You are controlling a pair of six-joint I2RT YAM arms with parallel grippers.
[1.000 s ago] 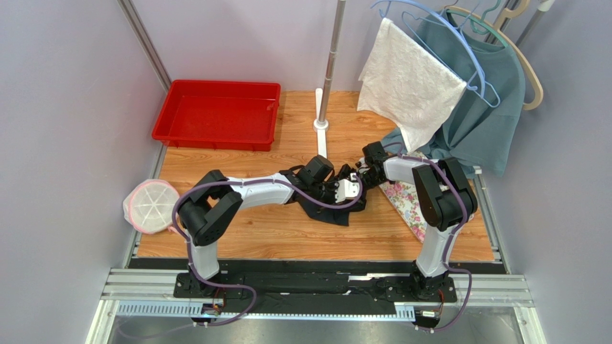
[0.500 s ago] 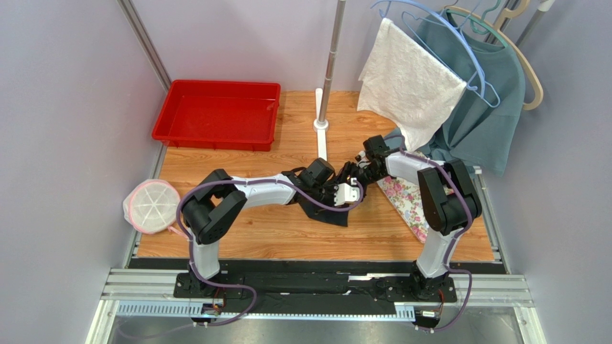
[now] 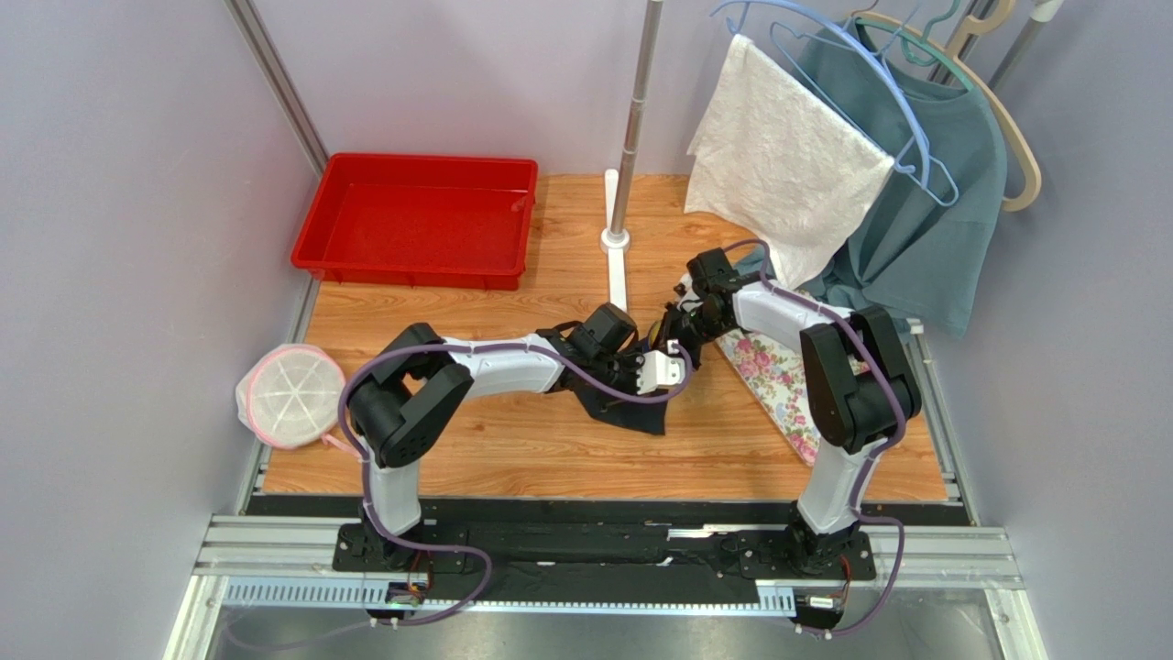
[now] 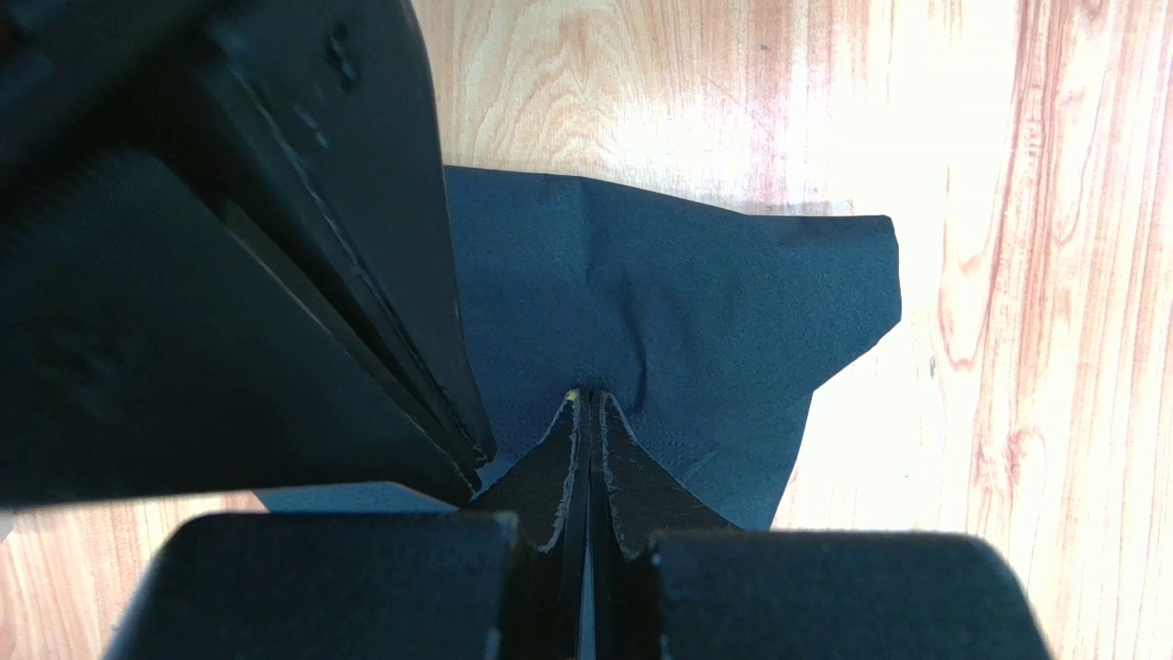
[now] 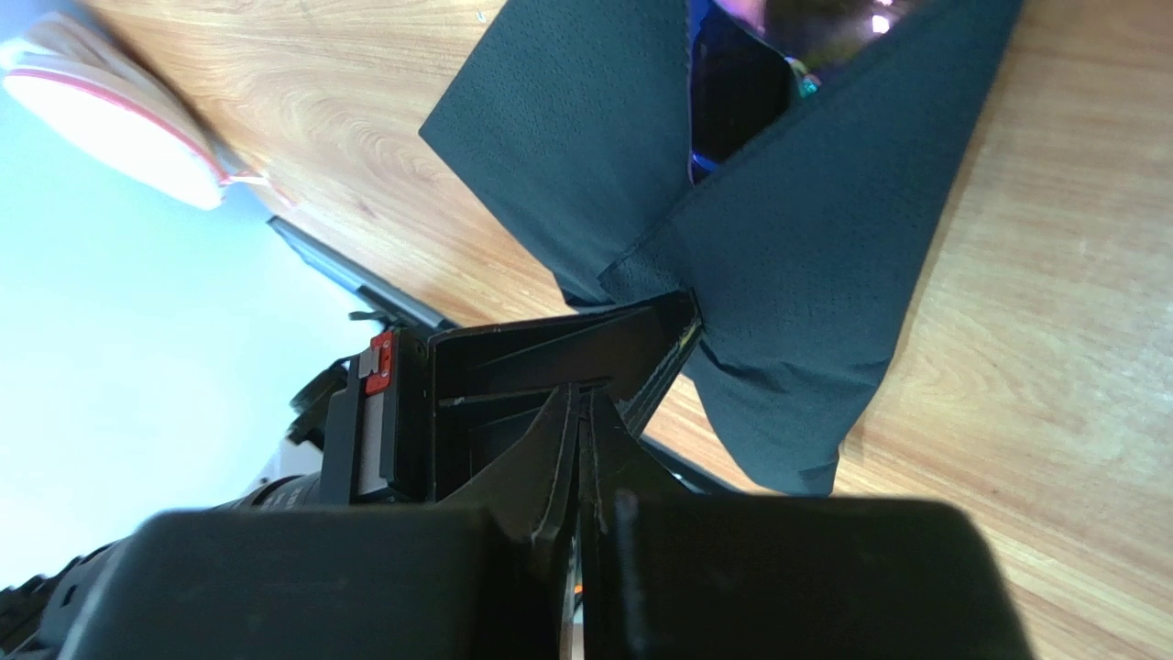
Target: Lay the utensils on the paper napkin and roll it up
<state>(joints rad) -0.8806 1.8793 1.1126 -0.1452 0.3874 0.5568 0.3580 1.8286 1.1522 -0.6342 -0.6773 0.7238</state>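
Paper napkin (image 4: 689, 303) puckers at the tips of the left gripper (image 4: 585, 402), whose jaws are pressed together and pinch a small fold of it. The right gripper (image 5: 581, 399) has its jaws pressed together too, just beside the napkin's folded edge. One of the utensils (image 5: 744, 83) shows dark and shiny inside the fold. The napkin lies on the wooden desk (image 3: 551, 447), beside the floral mat (image 3: 771, 378).
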